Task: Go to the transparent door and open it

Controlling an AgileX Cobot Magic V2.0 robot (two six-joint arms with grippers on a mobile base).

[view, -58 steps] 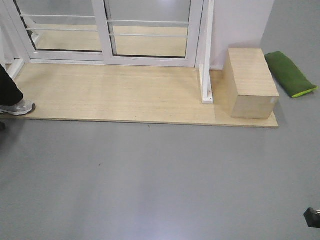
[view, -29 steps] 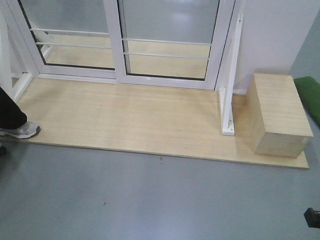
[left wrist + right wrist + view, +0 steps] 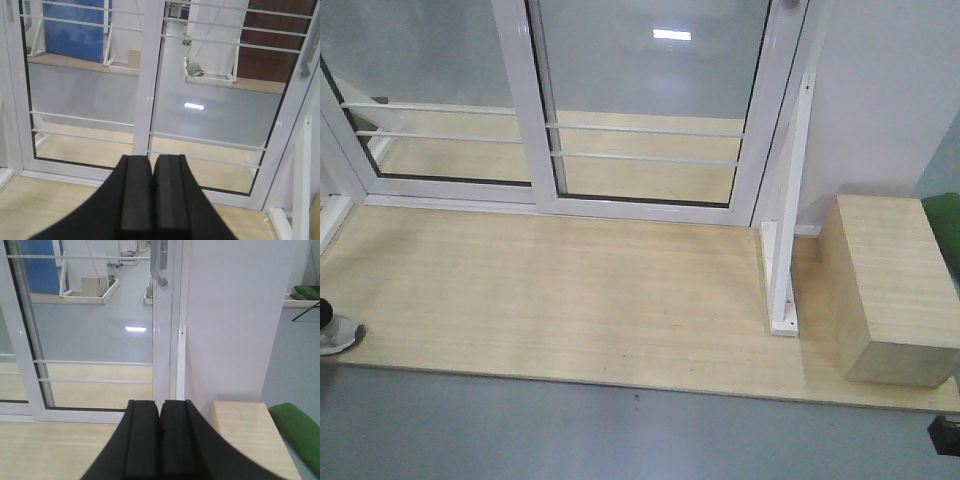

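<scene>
The transparent door (image 3: 768,120) is the right-hand glass panel in a white frame with thin horizontal bars, standing shut at the back of a wooden platform. Its curved silver handle (image 3: 159,266) sits on the right stile, also in the left wrist view (image 3: 306,57). The left barred panel (image 3: 430,70) has a handle on its left stile. My left gripper (image 3: 152,159) is shut and empty, pointing at the middle stiles, well short of the door. My right gripper (image 3: 159,403) is shut and empty, aimed at the handle stile, below the handle and apart from it.
A light wooden platform (image 3: 570,290) lies before the door. A white bracket post (image 3: 790,230) and a wooden box (image 3: 890,290) stand at its right by a white wall (image 3: 880,90). A green cushion (image 3: 295,427) lies further right. A person's shoe (image 3: 335,335) is at the left edge.
The front view has closed in on the door, so the panels and platform are larger and lower in frame. The shoe has slid to the left edge.
</scene>
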